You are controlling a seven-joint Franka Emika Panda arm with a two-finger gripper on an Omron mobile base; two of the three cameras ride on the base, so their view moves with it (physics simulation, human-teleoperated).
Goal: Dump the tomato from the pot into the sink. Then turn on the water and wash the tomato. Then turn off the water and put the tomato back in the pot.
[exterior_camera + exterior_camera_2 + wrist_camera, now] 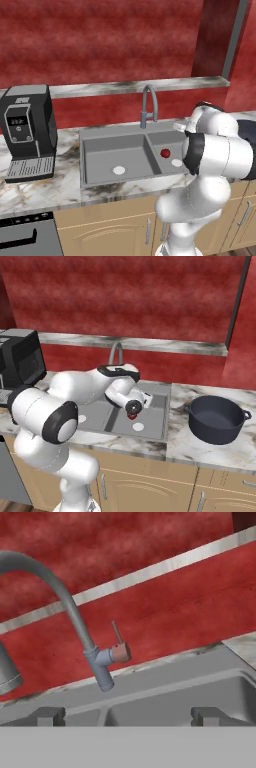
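Tomato (pixel 165 153) lies in the right basin of the sink (pixel 100 137), below the hand (pixel 128 716), so the dump is done. Hand, wide open and empty, faces the faucet lever (pixel 118 643); washing and return to the empty pot (pixel 218 418) remain.

faucet (pixel 75 619): grey gooseneck, tilted | lever (pixel 117 634): reddish, on its side | sink (pixel 175 684): rim below | hand (pixel 127 716): fingertips wide apart
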